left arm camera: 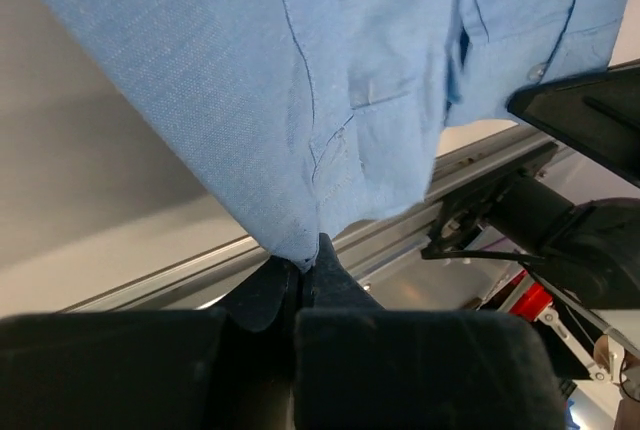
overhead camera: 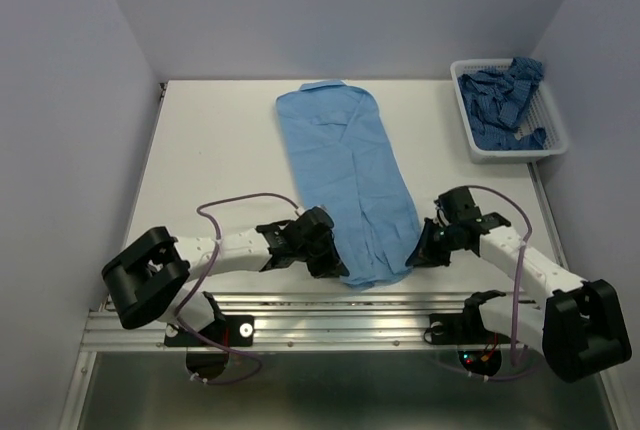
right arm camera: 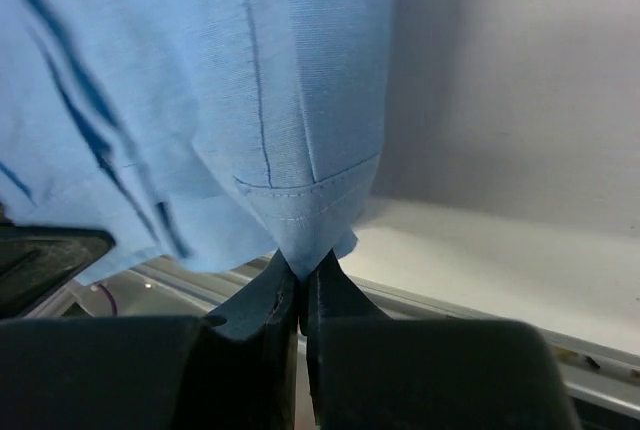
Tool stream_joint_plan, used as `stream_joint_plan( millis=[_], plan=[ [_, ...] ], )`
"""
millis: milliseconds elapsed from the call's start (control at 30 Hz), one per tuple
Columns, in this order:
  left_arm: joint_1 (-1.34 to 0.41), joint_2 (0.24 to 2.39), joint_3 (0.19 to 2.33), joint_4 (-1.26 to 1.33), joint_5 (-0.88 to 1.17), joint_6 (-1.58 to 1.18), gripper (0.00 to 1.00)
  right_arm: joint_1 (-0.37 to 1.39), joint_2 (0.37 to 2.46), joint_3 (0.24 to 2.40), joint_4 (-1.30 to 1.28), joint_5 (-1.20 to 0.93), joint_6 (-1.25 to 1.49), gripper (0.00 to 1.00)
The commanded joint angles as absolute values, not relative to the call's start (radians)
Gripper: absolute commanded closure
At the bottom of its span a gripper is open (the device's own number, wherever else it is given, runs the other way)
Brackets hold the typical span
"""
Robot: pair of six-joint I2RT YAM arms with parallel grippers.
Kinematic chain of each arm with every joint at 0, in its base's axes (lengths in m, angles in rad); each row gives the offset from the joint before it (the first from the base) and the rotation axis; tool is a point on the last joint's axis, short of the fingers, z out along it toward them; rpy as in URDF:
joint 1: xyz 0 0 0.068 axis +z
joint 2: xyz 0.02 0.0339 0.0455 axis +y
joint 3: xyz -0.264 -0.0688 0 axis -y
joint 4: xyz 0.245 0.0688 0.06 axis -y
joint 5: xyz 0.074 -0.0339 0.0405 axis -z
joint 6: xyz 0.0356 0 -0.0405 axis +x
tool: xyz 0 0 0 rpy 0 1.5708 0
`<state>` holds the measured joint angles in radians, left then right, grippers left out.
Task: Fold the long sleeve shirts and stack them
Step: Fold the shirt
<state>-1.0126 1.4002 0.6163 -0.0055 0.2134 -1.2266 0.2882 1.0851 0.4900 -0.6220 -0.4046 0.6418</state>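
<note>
The light sky-blue shirt (overhead camera: pixel 345 165) lies lengthwise on the table, collar at the far end, sides folded in. My left gripper (overhead camera: pixel 338 268) is shut on its near left hem corner, with the cloth (left arm camera: pixel 300 100) pinched at the fingertips in the left wrist view. My right gripper (overhead camera: pixel 414 254) is shut on the near right hem corner, with the cloth (right arm camera: pixel 290 150) pinched in the right wrist view. The darker patterned blue shirt (overhead camera: pixel 505 100) lies crumpled in the white mesh basket (overhead camera: pixel 470 130).
The basket stands at the table's far right against the wall. The metal rail (overhead camera: pixel 320 315) runs along the near edge just behind both grippers. White walls close in left, right and far.
</note>
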Motion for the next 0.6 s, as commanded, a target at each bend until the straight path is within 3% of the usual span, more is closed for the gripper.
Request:
stream_joint_plan(
  millis=[0, 200, 567],
  plan=[
    [-0.961, 1.347, 0.742, -0.132, 0.213, -1.128, 1.0, 0.285, 1.083, 0.672, -0.699, -0.362, 0.584, 0.99],
    [-0.792, 1.304, 0.84, -0.196, 0.261, -1.022, 1.0, 0.285, 1.199, 0.893, -0.672, -0.324, 0.56, 0.99],
    [-0.46, 1.524, 1.176, -0.163, 0.386, -0.868, 1.0, 0.285, 1.584, 1.383, -0.534, -0.238, 0.546, 0.99]
  ],
)
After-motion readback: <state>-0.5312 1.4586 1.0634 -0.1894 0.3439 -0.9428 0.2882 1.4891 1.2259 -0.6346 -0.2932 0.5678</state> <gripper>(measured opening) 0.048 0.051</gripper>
